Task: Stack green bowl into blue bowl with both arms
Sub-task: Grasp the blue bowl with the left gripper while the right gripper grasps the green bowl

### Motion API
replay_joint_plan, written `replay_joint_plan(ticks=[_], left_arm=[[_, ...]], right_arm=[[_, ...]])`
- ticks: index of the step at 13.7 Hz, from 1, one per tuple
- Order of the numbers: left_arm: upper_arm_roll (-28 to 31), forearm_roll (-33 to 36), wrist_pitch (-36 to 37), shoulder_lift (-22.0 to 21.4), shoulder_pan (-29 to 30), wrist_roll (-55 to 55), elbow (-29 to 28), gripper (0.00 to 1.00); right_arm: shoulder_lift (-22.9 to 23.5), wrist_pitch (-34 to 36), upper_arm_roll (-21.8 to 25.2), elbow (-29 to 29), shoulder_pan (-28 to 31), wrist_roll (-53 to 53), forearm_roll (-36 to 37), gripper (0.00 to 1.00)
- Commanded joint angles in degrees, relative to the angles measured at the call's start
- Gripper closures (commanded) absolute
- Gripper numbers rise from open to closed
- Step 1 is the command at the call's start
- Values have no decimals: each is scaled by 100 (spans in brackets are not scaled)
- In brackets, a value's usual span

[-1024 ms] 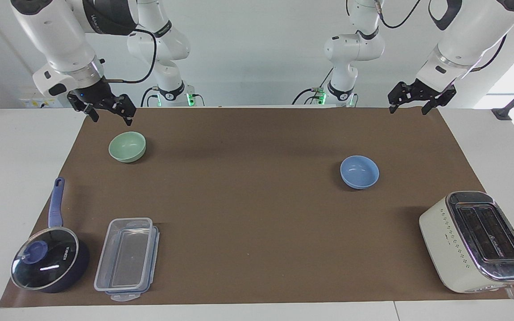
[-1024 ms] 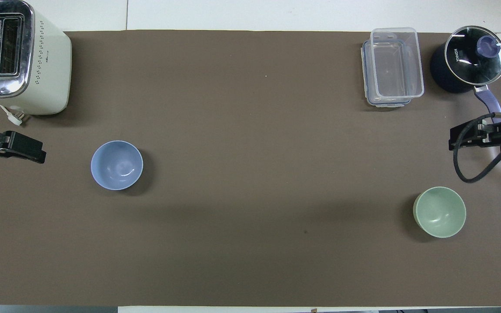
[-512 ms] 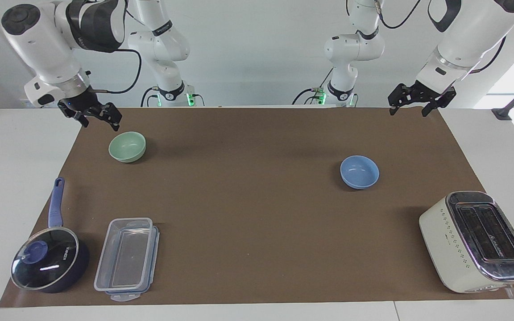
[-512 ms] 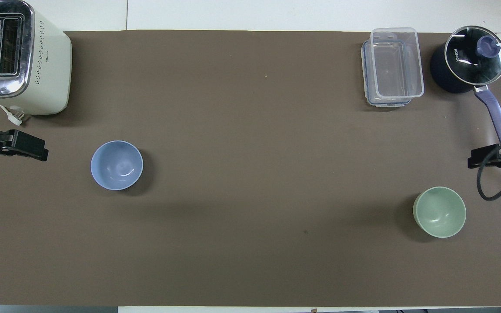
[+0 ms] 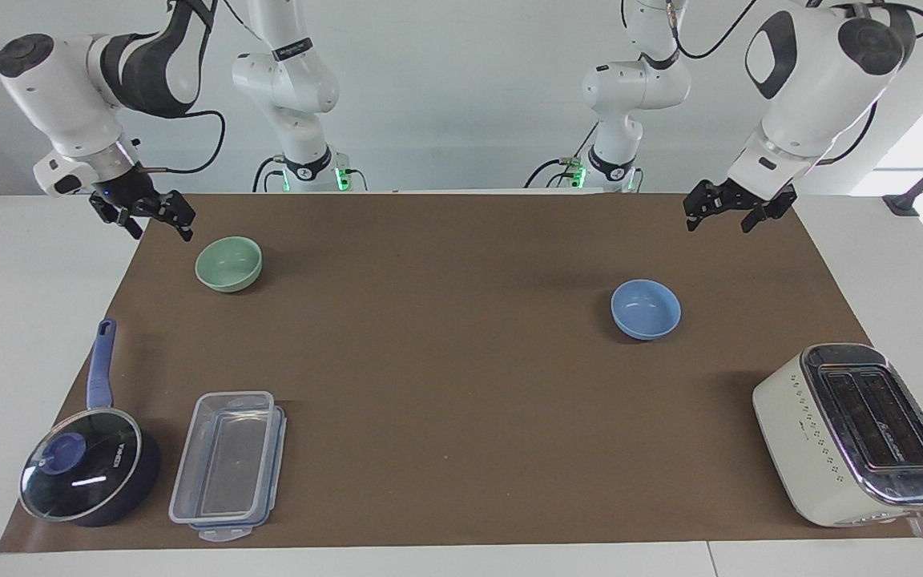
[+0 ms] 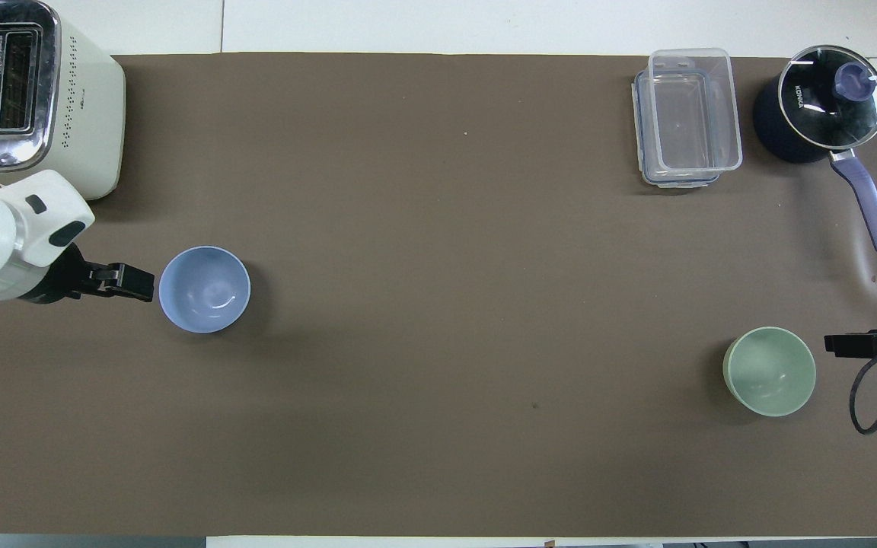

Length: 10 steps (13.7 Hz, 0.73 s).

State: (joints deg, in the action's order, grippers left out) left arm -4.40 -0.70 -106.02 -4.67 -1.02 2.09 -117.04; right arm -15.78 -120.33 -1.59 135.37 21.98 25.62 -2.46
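Right gripper [image 5: 143, 215] open, in air beside green bowl [image 5: 228, 264]; bowl sits apart on mat. Left gripper [image 5: 727, 212] open, raised near blue bowl [image 5: 646, 308]. Advice: lower right gripper straight, fingers astride rim, then close gently.

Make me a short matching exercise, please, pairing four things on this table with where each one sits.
Things:
1. green bowl
2. blue bowl
3. toaster
4. saucepan

Places:
A. beside the clear container, at the right arm's end
B. farther from the robots than the blue bowl, at the left arm's end
C. nearer to the robots than the saucepan
D. toward the left arm's end, nearer to the robots than the toaster

Pairs: 1-C, 2-D, 3-B, 4-A
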Motion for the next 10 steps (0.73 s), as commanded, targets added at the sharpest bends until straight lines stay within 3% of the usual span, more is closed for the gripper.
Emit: replay_joint_plan(ticks=[1,5,10], left_arm=[[18,122,-1066,-106,-21,194,-924,0],[18,122,-2000,341,6,221,-1278,0],[18,114,-2397,659,6,160,-1304,0]], right_arm=[[137,-745,-34,462,105,758,-115,0],[207,-1097,-43,902,245,813,-123,0],[365,-1282,-34,1271,368,813,-562,6]])
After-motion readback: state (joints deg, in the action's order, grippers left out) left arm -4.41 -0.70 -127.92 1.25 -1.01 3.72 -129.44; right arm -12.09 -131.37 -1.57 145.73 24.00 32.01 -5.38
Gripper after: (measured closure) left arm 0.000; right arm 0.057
